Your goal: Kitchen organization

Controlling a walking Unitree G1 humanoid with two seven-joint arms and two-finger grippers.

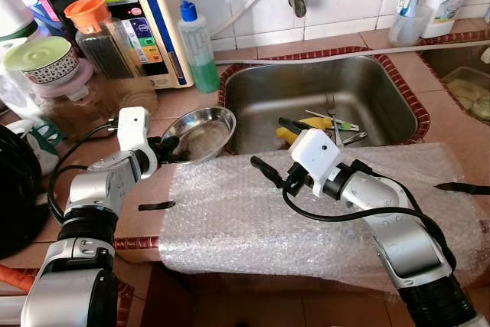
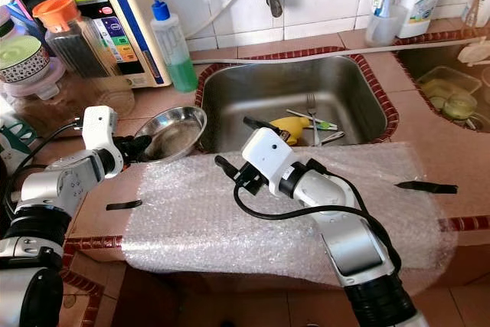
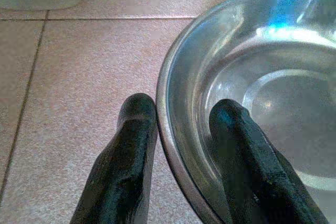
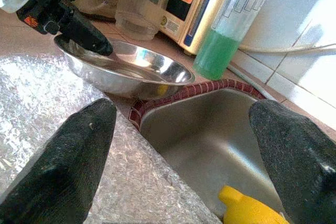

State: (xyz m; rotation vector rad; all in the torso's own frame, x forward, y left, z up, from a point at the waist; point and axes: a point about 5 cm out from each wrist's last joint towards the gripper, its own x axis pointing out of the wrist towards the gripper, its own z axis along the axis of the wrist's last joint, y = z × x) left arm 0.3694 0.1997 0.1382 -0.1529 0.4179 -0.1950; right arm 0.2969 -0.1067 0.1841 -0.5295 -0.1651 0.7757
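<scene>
Tiled kitchen surface (image 1: 191, 101) with a steel sink (image 1: 253, 105) set in it, seen from the head views. Lots of jars and a green soap bottle (image 1: 197, 45) along the wall. Sheet of bubble wrap (image 1: 253, 220) spread at the front edge. Shiny metal bowl (image 1: 200, 132) held tilted just left of the sink. Forks and a yellow thing (image 1: 287, 134) lying down in the sink, not yet sorted. Left tool (image 1: 167, 148) gripping the left rim of the bowl. Right tool (image 1: 276, 147) hanging over the wrap by the sink edge, fingers spread wide, holding nothing.

From the left wrist view: one black finger (image 3: 123, 166) outside the bowl rim (image 3: 173, 145), the other finger inside, closed on the rim by the look of it.

From the right wrist view: two fingers far apart, with the bowl, the soap bottle and the sink between them.

Looks like an early part of the job. Bowl already held; most tidying left to do.
</scene>
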